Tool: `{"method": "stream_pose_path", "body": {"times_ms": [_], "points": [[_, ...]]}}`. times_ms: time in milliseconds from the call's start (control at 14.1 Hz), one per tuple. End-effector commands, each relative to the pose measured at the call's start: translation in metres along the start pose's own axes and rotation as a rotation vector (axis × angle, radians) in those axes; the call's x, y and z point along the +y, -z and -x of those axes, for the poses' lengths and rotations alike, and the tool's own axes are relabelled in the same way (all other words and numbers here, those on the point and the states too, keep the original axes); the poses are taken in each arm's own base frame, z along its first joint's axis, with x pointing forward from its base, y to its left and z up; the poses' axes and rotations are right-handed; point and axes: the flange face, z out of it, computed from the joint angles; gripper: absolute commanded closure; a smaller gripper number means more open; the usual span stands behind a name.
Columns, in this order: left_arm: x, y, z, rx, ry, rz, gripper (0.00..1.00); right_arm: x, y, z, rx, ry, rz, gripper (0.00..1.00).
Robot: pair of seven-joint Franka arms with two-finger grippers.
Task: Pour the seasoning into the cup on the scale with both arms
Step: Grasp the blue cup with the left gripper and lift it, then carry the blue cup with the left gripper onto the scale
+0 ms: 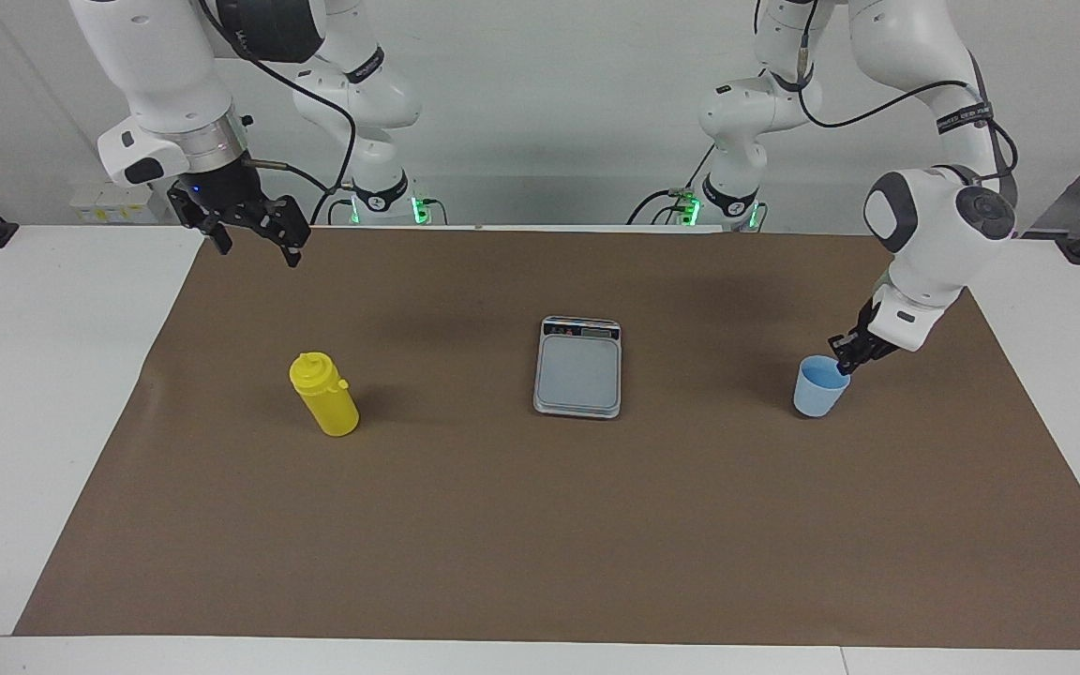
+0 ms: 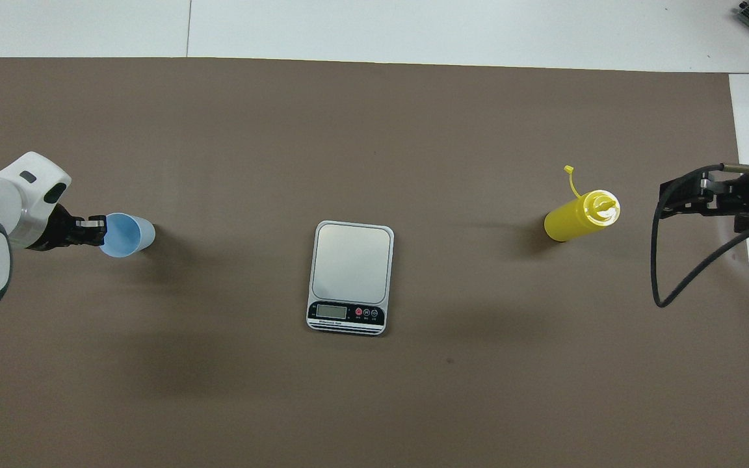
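Note:
The yellow seasoning bottle (image 1: pixel 325 397) (image 2: pixel 575 219) stands upright on the brown mat toward the right arm's end, its small tethered cap hanging off. The grey scale (image 1: pixel 577 371) (image 2: pixel 352 263) lies at the mat's middle with nothing on it, its display strip toward the robots. The light blue cup (image 1: pixel 818 390) (image 2: pixel 129 236) stands on the mat toward the left arm's end. My left gripper (image 1: pixel 847 363) (image 2: pixel 95 229) is low at the cup's rim, on the side toward the left arm's end. My right gripper (image 1: pixel 256 242) (image 2: pixel 693 195) is open and empty, raised over the mat's edge at the right arm's end.
The brown mat (image 1: pixel 540 525) covers most of the white table (image 1: pixel 52 394). A black cable (image 2: pixel 680 286) hangs from the right arm's wrist beside the bottle.

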Motion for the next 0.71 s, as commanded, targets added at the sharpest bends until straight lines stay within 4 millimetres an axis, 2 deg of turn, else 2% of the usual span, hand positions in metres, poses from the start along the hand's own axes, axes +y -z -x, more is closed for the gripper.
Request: {"method": "stream_pose_path", "body": {"times_ms": [0,142,355,426,638], "points": [[0.009,0.048,-0.018,-0.065,-0.042,0.005,1.00,0.002,-0.003,0.009,-0.018,0.009,-0.019,0.00],[0.023,0.073,-0.015,-0.096,-0.075,0.004,1.00,0.004,-0.006,0.011,-0.025,0.014,-0.017,0.00],[0.092,0.101,-0.004,-0.099,-0.168,0.038,1.00,0.005,-0.005,0.011,-0.021,0.008,-0.018,0.00],[0.113,0.102,0.000,-0.099,-0.173,0.045,1.00,0.005,-0.005,0.011,-0.022,0.009,-0.018,0.00],[0.195,0.099,0.021,-0.060,-0.154,0.052,1.00,0.006,-0.005,0.008,-0.011,0.002,-0.021,0.00]]}}
